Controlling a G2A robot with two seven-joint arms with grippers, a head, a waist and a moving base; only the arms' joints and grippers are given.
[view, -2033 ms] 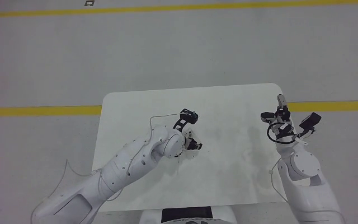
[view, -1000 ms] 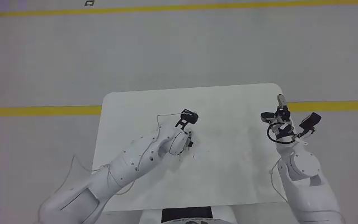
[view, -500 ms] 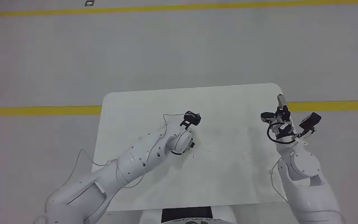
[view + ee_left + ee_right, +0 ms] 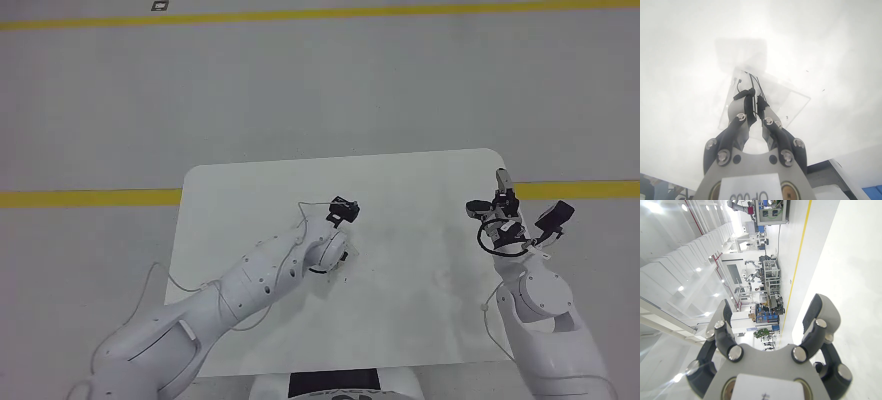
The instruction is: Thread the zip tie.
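White table, left arm pushed in over the clear plate

White table (image 4: 420,320) carried the work, and on it lay a clear plate (image 4: 789,100) with the thin black zip tie (image 4: 751,81) on top. During the last two seconds the left arm (image 4: 250,290) stretched further across the table. Its wrist went a little toward the right side, until the left tool (image 4: 755,95) stood directly above the plate. At this moment the left tool was almost clenched: its taped fingertips (image 4: 745,94) were drawn together, and one strand of the zip tie ran between them. I judged that it was grasping this strand, though the contact was too fine to confirm. The right tool (image 4: 770,306) did not move in that time. It remained at the right edge of the table, well apart from the plate, released and with nothing between its fingers.

For the task, this probably meant that the pick-up of the tie was in progress and the threading had not yet begun. The next move would need a careful lift, because the thin strand could slip out.
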